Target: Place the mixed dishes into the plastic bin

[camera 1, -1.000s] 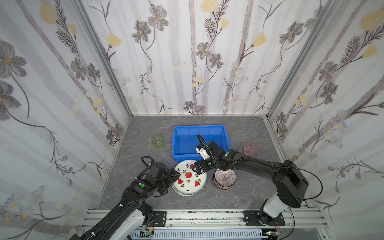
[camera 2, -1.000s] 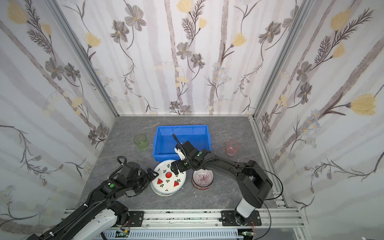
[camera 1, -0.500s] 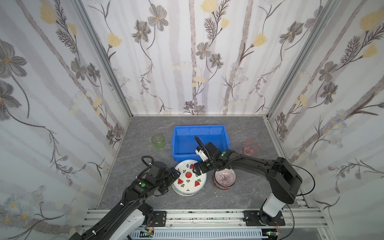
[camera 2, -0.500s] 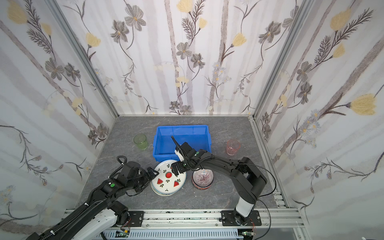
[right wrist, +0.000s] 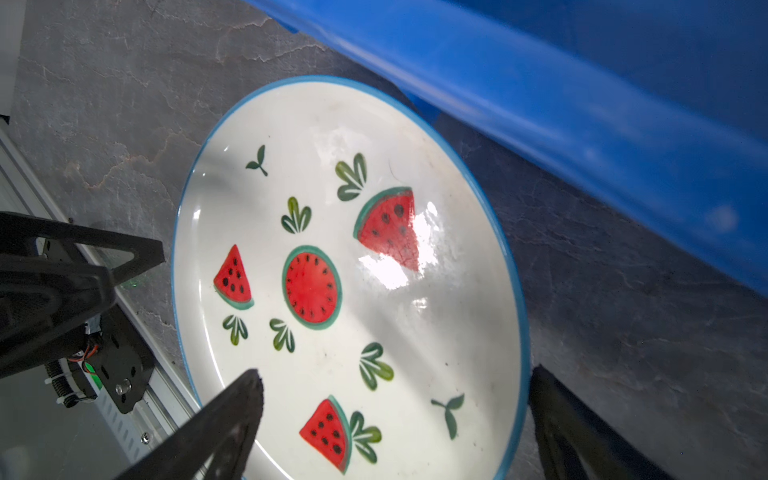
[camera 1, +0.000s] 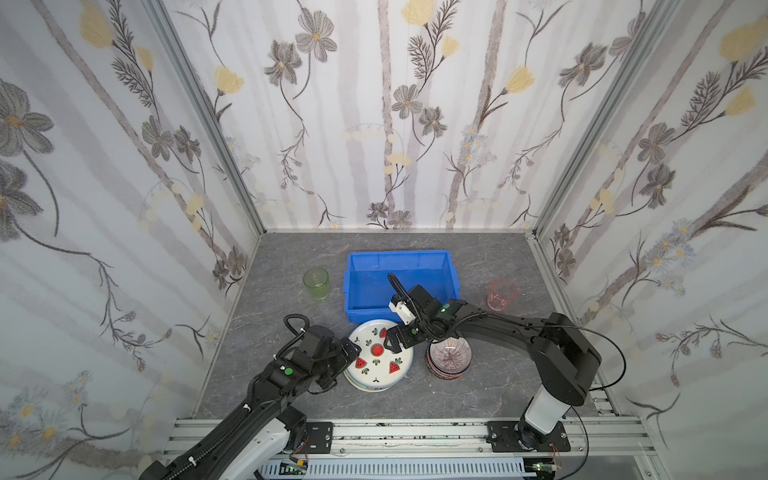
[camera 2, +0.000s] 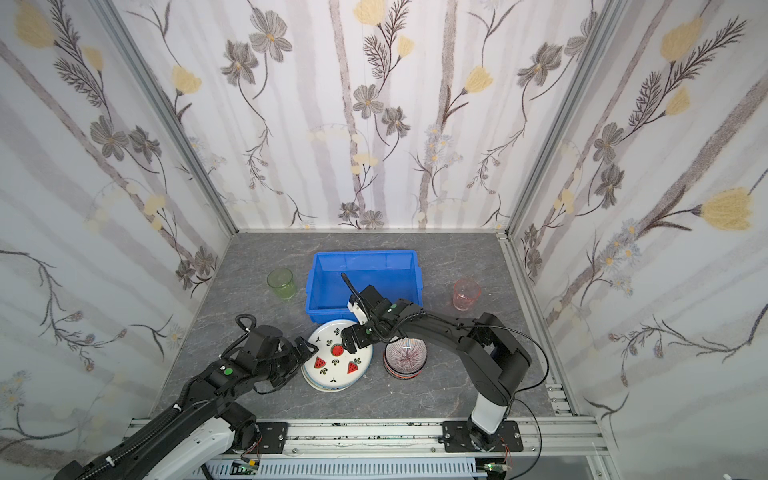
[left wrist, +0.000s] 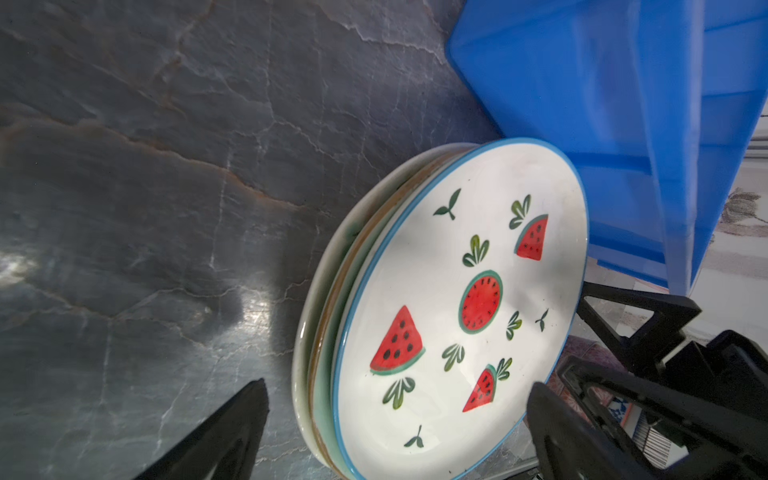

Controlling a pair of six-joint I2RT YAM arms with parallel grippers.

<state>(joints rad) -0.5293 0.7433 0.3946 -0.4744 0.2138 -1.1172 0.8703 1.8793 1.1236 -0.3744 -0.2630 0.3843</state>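
Note:
A watermelon plate (camera 1: 380,358) (camera 2: 337,360) tops a stack of plates in front of the blue plastic bin (camera 1: 415,262) (camera 2: 365,262). My left gripper (camera 1: 350,353) (left wrist: 399,388) is open at the stack's left edge, its fingers either side of the plates (left wrist: 457,291). My right gripper (camera 1: 395,343) (right wrist: 395,376) is open over the plate's (right wrist: 332,249) far right edge, one finger above the plate's face and the other outside its rim. A radial-striped bowl (camera 1: 451,354) tops a stack of bowls right of the plates. Neither gripper holds anything.
A green tumbler (camera 1: 316,283) stands left of the bin and a pink tumbler (camera 1: 502,294) right of it. The bin's near wall (right wrist: 540,104) runs close behind the plates. Flowered walls enclose the grey table on three sides, with a metal rail along the front.
My right gripper has crept slightly left and lower over the watermelon plate. The left arm has stayed put.

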